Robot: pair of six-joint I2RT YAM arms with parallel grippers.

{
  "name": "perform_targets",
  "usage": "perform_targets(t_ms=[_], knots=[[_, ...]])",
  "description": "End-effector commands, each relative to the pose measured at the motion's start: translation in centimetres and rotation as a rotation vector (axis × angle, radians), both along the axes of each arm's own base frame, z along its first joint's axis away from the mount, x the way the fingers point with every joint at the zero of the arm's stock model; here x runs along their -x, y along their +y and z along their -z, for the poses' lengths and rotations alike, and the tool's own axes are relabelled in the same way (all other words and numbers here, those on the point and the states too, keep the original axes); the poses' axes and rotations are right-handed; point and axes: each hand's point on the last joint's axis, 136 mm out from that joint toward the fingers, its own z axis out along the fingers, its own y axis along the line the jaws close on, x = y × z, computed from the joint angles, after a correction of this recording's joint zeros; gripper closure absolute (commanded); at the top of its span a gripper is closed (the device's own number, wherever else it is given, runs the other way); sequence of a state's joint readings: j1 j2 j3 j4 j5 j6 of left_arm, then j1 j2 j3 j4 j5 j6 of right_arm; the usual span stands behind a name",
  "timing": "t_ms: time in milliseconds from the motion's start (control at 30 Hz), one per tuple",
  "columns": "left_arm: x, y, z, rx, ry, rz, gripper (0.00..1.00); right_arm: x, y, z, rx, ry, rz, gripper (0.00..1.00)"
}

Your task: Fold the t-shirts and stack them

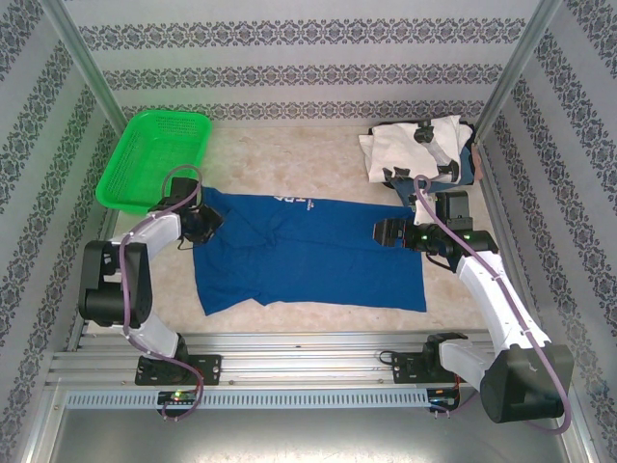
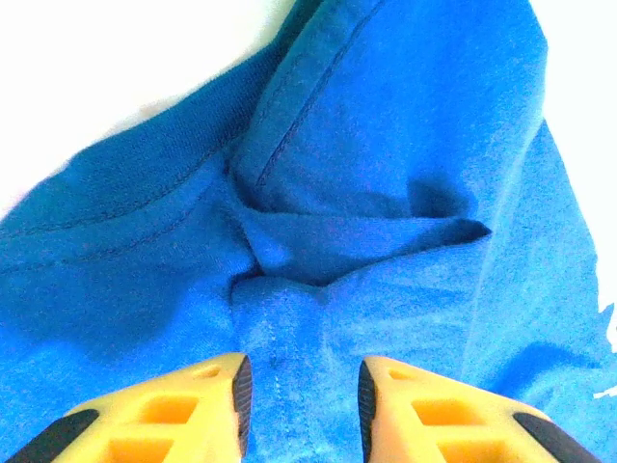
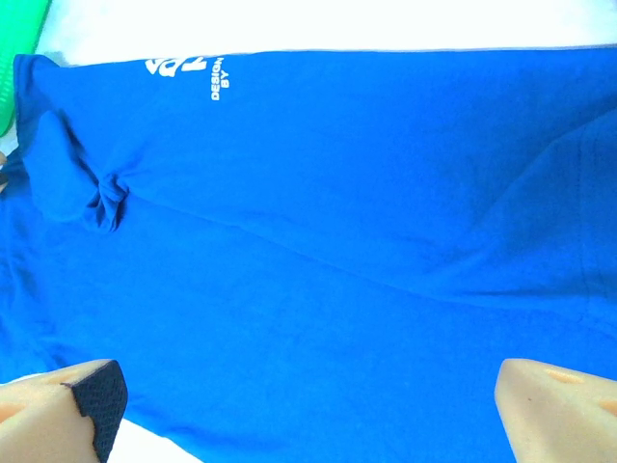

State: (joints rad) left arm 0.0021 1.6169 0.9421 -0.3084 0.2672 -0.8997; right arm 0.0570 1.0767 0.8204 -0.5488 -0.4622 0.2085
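The blue shirt (image 1: 308, 253) lies spread mid-desk, so this looks like the start of its fold. The left hand (image 2: 301, 384) grasps a bunched ridge of cloth at the shirt's left end. The right hand (image 3: 313, 400) hovers released, fingers wide, above the right end. Next, the right hand likely needs to pinch that edge.

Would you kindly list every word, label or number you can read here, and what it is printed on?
"DESIGN BY": small white print on the blue t-shirt, right wrist view.
Larger white lettering above it: cut off, unreadable.
Black marks on the white t-shirt: too small to read.
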Motion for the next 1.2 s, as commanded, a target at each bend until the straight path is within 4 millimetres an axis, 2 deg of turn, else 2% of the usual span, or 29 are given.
perform_targets(t_ms=[0, 233, 367, 500, 667, 833, 1000, 1167], knots=[[1.4, 1.0, 0.8, -0.022, 0.048, -0.041, 0.63, -0.2, 0.6, -1.1, -0.006, -0.035, -0.033, 0.02], [0.0, 0.7, 2.2, 0.002, 0.043, -0.046, 0.62, -0.2, 0.6, -1.2, -0.009, -0.035, -0.035, 0.02], [-1.3, 0.3, 2.4, 0.032, 0.004, -0.056, 0.62, 0.0, 0.6, -1.2, -0.007, -0.037, -0.035, 0.02], [-1.8, 0.0, 2.7, 0.047, 0.003, -0.058, 0.64, 0.1, 0.5, -1.2, -0.001, -0.039, -0.033, 0.02], [-2.4, -0.3, 2.2, 0.073, -0.033, -0.057, 0.74, 0.2, 0.5, -1.1, -0.001, -0.037, -0.029, 0.02], [-2.4, -0.4, 0.8, 0.075, -0.059, -0.048, 0.89, 0.1, 0.4, -1.3, -0.003, -0.04, -0.021, 0.02], [-1.6, -0.6, -0.4, 0.083, -0.07, -0.04, 0.96, 0.0, 0.3, -1.3, -0.004, -0.041, -0.015, 0.02], [-0.8, -0.7, -2.7, 0.091, -0.097, -0.038, 1.0, -0.2, 0.4, -1.4, -0.004, -0.047, -0.018, 0.02]])
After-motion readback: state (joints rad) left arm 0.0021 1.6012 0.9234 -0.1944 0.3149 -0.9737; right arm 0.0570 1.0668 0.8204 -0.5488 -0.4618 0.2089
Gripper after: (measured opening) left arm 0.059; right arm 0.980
